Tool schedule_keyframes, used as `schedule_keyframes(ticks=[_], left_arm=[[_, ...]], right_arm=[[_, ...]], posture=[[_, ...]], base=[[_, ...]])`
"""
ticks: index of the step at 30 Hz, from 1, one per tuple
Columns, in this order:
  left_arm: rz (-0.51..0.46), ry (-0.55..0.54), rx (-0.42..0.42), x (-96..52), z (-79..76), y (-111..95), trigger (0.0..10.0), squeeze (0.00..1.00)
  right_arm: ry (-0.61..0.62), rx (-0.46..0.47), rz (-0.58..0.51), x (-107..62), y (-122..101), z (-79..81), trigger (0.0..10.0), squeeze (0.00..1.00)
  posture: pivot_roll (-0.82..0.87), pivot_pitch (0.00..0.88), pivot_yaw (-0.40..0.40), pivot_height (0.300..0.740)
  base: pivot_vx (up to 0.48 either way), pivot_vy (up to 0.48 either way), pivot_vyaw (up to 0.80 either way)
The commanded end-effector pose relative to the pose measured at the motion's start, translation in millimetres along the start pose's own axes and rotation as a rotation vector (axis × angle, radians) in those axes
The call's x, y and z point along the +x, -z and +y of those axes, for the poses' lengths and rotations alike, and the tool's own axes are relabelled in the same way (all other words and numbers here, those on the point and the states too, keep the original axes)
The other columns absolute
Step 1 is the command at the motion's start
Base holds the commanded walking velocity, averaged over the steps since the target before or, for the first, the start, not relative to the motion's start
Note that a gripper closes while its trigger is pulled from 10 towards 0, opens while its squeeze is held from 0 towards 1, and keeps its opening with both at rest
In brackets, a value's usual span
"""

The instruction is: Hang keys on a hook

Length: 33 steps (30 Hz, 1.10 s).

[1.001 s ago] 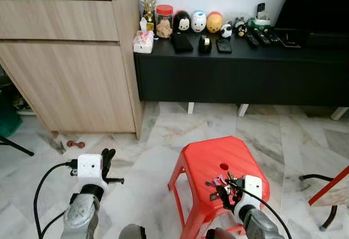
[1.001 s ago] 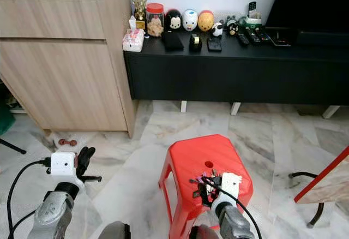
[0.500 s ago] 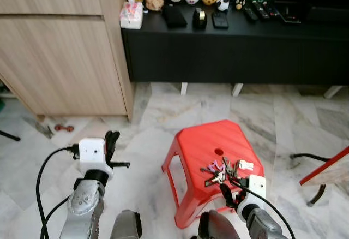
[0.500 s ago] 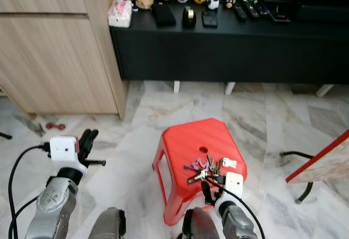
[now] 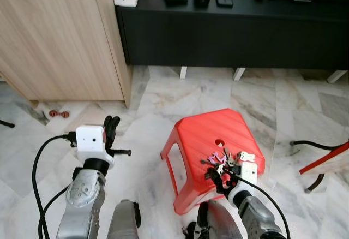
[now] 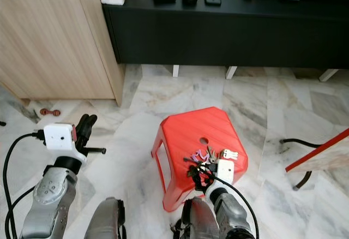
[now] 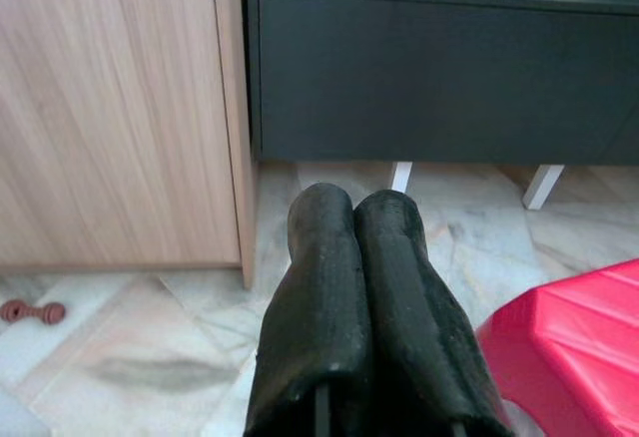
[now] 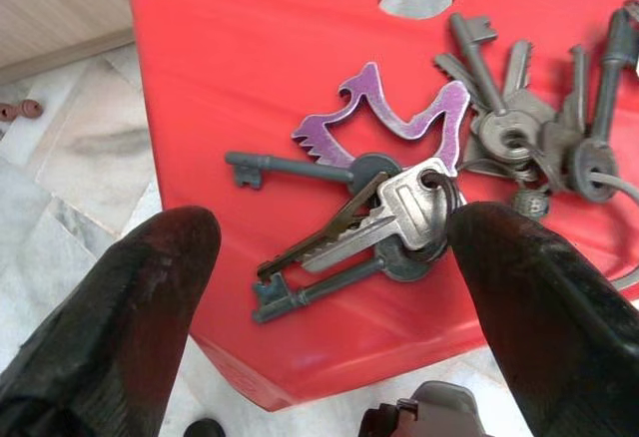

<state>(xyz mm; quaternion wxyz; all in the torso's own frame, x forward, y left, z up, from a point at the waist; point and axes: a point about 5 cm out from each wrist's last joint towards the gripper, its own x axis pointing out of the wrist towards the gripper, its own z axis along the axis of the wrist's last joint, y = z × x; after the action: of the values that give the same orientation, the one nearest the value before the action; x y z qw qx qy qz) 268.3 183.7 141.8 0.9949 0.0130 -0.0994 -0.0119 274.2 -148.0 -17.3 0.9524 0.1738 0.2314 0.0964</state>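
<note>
Right wrist view: right gripper is spread wide, fingers straddling the keys that lie loose near the front edge of the red stool, lined up for a pinch. Left gripper is clenched on nothing, parked aside.

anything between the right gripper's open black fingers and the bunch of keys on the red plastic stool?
Nothing: in the right wrist view the right gripper is open, and the bunch of keys sits between its fingers, right up against the right one.
</note>
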Motion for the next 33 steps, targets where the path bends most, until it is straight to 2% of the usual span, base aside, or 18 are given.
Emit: schedule_keyframes(ticks=[1, 18, 33], left_arm=[[0.012, 0.014, -0.006, -3.4, -5.8, -1.9, 10.0, 0.0], [0.03, 0.001, -0.008, -8.8, -7.6, -8.2, 10.0, 0.0], [0.038, -0.01, -0.004, -10.3, -5.1, -7.9, 10.0, 0.0]], right_arm=[[0.01, 0.024, 0.026, -4.2, 8.0, -4.1, 10.0, 0.0], [0.023, 0.044, 0.003, 1.6, -5.2, -4.5, 10.0, 0.0], [0.037, 0.06, 0.061, -1.7, 6.9, -5.2, 10.0, 0.0]], posture=[[0.24, 0.297, -0.11, 0.641], [0.26, 0.308, -0.121, 0.641], [0.26, 0.303, -0.123, 0.641]], base=[[0.0, 0.0, 0.0], [0.0, 0.0, 0.0], [0.0, 0.0, 0.0]])
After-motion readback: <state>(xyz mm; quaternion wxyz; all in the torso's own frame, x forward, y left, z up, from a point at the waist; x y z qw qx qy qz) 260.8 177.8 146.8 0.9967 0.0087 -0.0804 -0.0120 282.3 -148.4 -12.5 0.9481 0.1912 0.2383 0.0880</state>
